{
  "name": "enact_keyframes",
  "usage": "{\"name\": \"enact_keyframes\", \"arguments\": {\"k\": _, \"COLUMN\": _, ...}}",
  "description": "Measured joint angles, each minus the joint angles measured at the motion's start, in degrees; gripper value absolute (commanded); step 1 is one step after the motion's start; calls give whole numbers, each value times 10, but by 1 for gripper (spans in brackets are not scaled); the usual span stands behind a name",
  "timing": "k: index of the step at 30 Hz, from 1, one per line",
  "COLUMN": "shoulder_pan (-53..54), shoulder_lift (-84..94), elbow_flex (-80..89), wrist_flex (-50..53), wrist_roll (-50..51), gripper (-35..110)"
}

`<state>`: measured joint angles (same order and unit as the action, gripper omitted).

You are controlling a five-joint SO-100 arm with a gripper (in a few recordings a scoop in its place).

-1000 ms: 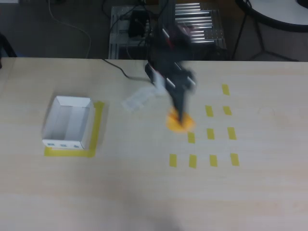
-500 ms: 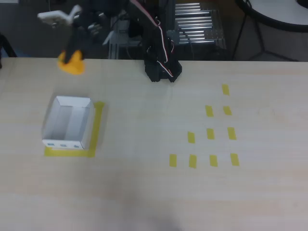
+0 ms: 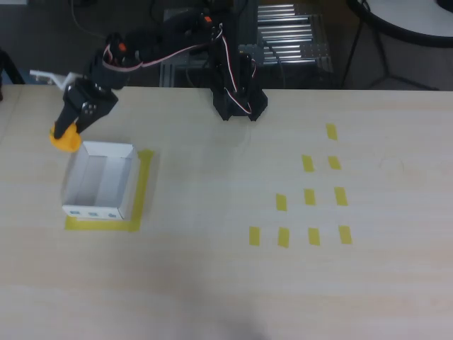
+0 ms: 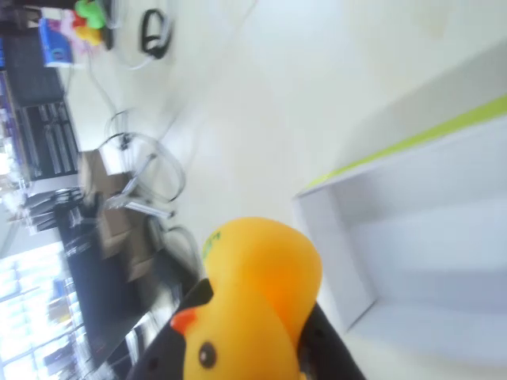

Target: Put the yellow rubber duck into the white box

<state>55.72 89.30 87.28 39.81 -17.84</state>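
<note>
The yellow rubber duck (image 3: 66, 139) hangs in my gripper (image 3: 65, 133), just off the far left corner of the white box (image 3: 100, 181) in the overhead view. The gripper is shut on the duck. In the wrist view the duck (image 4: 253, 305) fills the lower middle, with its orange beak and dark eye showing and dark fingers (image 4: 321, 348) at its sides. The white box (image 4: 412, 237) lies open to the right of it, nothing inside. The box sits on a yellow tape outline (image 3: 141, 191).
The arm's black base (image 3: 237, 99) stands at the table's far edge, centre. Several short yellow tape strips (image 3: 309, 197) mark the right half of the table. Beyond the far edge are a metal rack (image 3: 290, 42) and cables.
The duck was lifted from among the tape strips at centre right, carried high to the far left, and has now come down to the box's far left corner.
</note>
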Motion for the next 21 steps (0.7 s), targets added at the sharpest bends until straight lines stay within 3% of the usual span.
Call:
{"name": "enact_keyframes", "arguments": {"k": 11, "shoulder_pan": 18, "shoulder_lift": -41, "elbow_flex": 185, "wrist_flex": -209, "wrist_roll": -96, "gripper": 0}}
{"name": "enact_keyframes", "arguments": {"k": 16, "shoulder_pan": 11, "shoulder_lift": -42, "elbow_flex": 191, "wrist_flex": -213, "wrist_roll": -112, "gripper": 2}}
{"name": "enact_keyframes", "arguments": {"k": 21, "shoulder_pan": -6, "shoulder_lift": -42, "elbow_flex": 190, "wrist_flex": -148, "wrist_roll": -103, "gripper": 0}}
